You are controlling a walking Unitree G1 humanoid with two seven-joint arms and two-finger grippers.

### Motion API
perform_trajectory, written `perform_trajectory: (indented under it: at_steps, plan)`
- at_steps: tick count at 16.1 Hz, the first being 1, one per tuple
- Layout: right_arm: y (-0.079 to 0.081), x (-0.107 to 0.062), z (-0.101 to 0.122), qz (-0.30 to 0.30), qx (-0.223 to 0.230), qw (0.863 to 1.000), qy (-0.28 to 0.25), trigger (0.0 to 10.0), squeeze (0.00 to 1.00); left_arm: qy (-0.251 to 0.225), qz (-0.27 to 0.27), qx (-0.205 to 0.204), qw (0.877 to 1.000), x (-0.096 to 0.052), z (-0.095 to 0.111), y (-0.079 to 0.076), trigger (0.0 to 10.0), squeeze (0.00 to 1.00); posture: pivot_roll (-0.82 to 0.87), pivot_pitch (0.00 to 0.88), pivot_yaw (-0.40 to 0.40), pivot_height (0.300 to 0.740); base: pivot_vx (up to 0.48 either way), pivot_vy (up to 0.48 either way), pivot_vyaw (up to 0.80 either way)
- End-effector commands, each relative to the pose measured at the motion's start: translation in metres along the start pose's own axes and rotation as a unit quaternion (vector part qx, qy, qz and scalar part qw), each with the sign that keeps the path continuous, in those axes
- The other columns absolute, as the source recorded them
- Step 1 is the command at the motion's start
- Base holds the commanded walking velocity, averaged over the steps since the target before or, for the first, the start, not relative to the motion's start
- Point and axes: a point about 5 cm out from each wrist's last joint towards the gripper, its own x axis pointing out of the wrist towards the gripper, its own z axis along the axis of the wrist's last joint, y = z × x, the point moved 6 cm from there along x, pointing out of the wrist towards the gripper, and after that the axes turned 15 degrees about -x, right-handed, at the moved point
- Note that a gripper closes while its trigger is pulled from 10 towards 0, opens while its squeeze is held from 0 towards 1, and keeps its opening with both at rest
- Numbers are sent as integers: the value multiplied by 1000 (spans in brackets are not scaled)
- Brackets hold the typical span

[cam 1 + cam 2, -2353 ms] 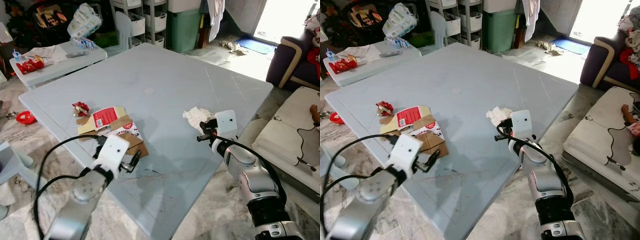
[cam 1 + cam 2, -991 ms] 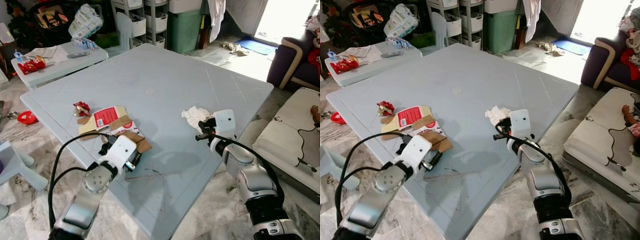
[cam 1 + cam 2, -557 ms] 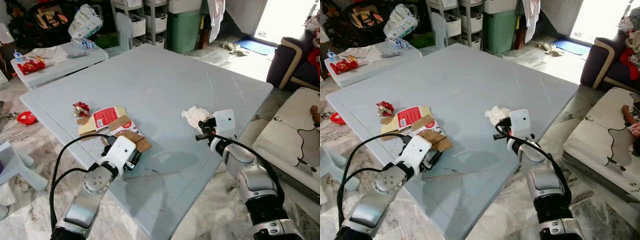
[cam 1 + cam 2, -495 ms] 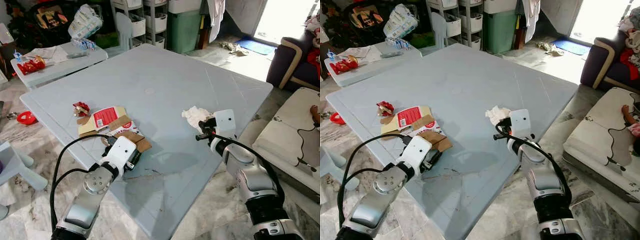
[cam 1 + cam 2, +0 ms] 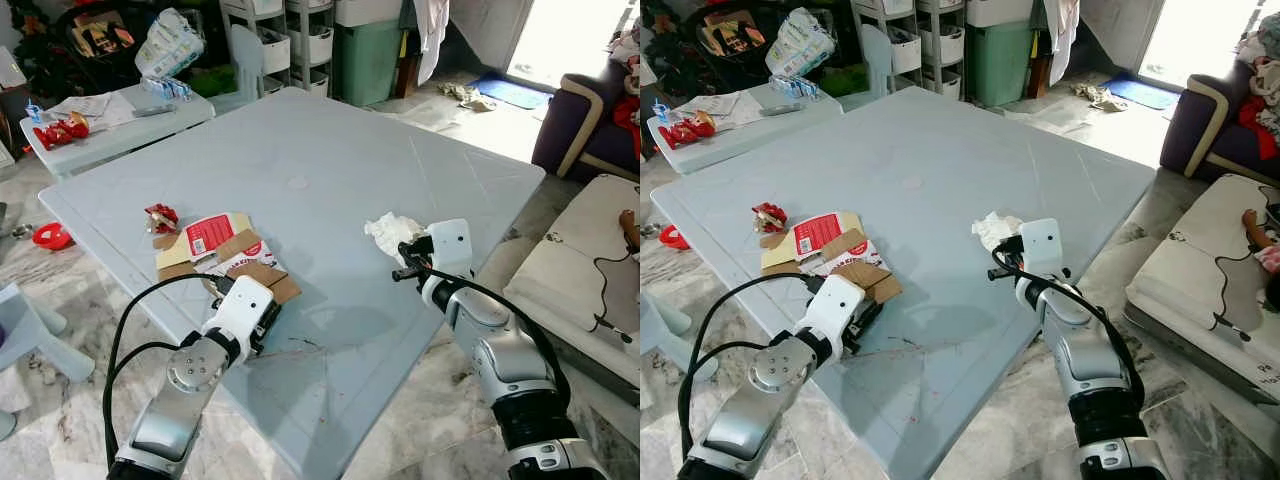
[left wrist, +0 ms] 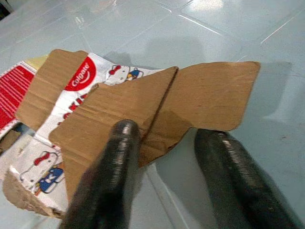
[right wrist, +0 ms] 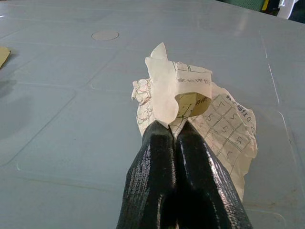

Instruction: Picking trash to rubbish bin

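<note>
Straddling brown cardboard (image 6: 157,107), left tool (image 6: 167,138) gapes.

Both arms silver metal w/ white wrist housings, looping black cables. Left gripper (image 6: 167,157), right gripper (image 7: 172,136): glossy black fingers.

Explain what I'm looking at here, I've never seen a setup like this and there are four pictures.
It is a humanoid robot clearing trash from a grey table. Two pictures come from cameras on its head, looking down at its arms. The other two come from wrist cameras looking along each gripper's black fingers. The left gripper is open, its fingers either side of a cardboard scrap's edge, beside a flattened toothpaste box and a red wrapper. The right gripper is shut on a crumpled paper held just above the table.
</note>
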Motion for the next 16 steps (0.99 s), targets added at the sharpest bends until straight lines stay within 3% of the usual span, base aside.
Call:
perform_trajectory:
  at_steps: [1, 8, 10, 16]
  plan:
    - [-3, -1, 4, -4, 1, 1000, -5, 0, 0, 5, 20, -12, 1000, -2, -5, 11, 0, 0, 37, 3, -31, 740, 0, 0, 0]
    - [-5, -1, 3, -5, -1, 1000, -3, 0, 0, -56, 71, -23, 996, -3, 19, 29, 0, 0, 36, 0, -37, 740, 0, 0, 0]
    - [-6, 1, 5, -6, -2, 1000, -6, 0, 0, -96, 96, -21, 991, -5, 36, 39, 0, 0, 40, 0, -38, 740, 0, 0, 0]
    - [-4, 2, 4, -6, 0, 1000, -6, 0, 0, -153, 109, -19, 982, -7, 57, 39, 0, 0, 50, 0, -47, 740, 0, 0, 0]
